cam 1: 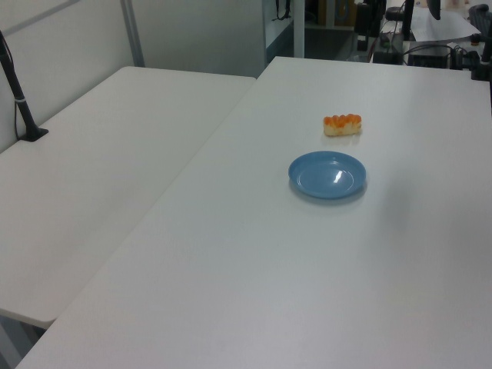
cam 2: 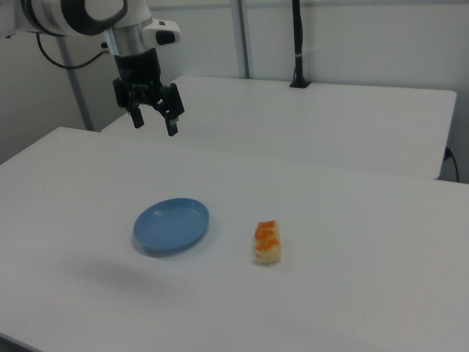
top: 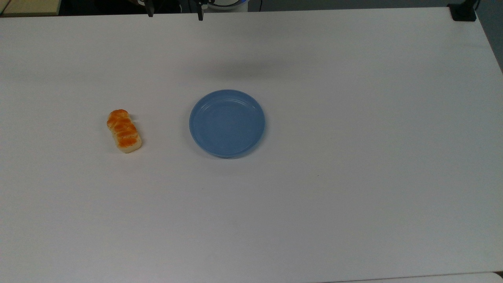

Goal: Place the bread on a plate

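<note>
Two things lie on the white table (top: 353, 157): the bread (top: 124, 131) and the light-blue plate (top: 227, 123), well apart, the loaf off to the top view's left of the plate and flat on the tabletop. In the right view the gripper (cam 2: 154, 121) hangs high above the table, beyond the plate, its fingers (cam 2: 173, 126) spread apart and holding nothing. A second white table (cam 1: 92, 192) adjoins on the left view's left.
</note>
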